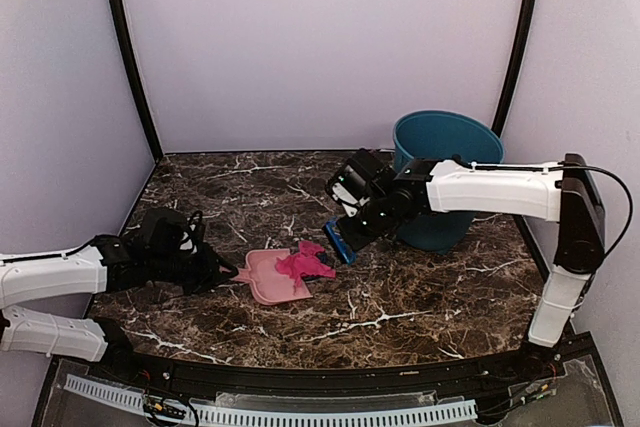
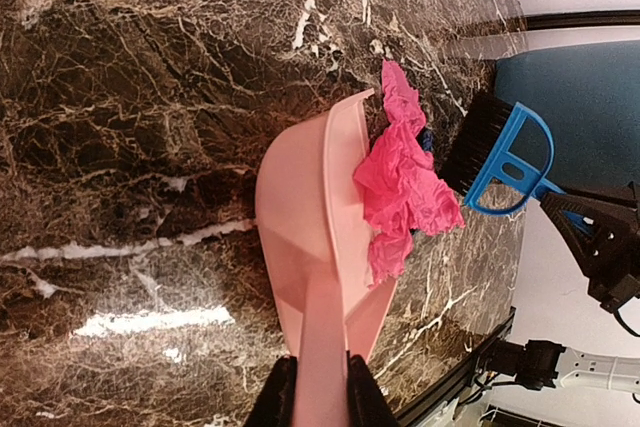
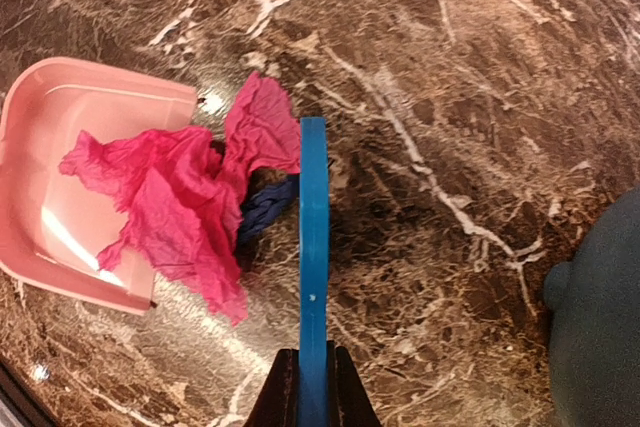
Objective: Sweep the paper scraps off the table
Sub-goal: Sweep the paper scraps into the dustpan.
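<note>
Dustpan [image 2: 300, 207] handle is being pinched by the L pincer [image 2: 320, 387], flat on the table [image 1: 420, 297] as a catch. Brush [image 3: 313, 227] is being pinched by the R pincer [image 3: 313, 387]; just ahead-left of it, paper scraps [image 3: 180, 207] are being crowded into the pan mouth.

From my seat the overhead view is bright and evenly lit by soft light from above, so shadows under the arms are faint, though the picture is slightly soft overall. On the left wrist view the glossy table [image 2: 120, 97] throws back a white glare patch near the lower left, and the dark fingers [image 2: 272, 402] of the left gripper [image 2: 320, 392] are blurred at the bottom edge. On the right wrist view I see a bright glare streak inside the dustpan [image 3: 50, 147], a soft shadow on the marble just right of the brush [image 3: 313, 247], and the teal bin [image 3: 600, 317] looking soft at the edge.
</note>
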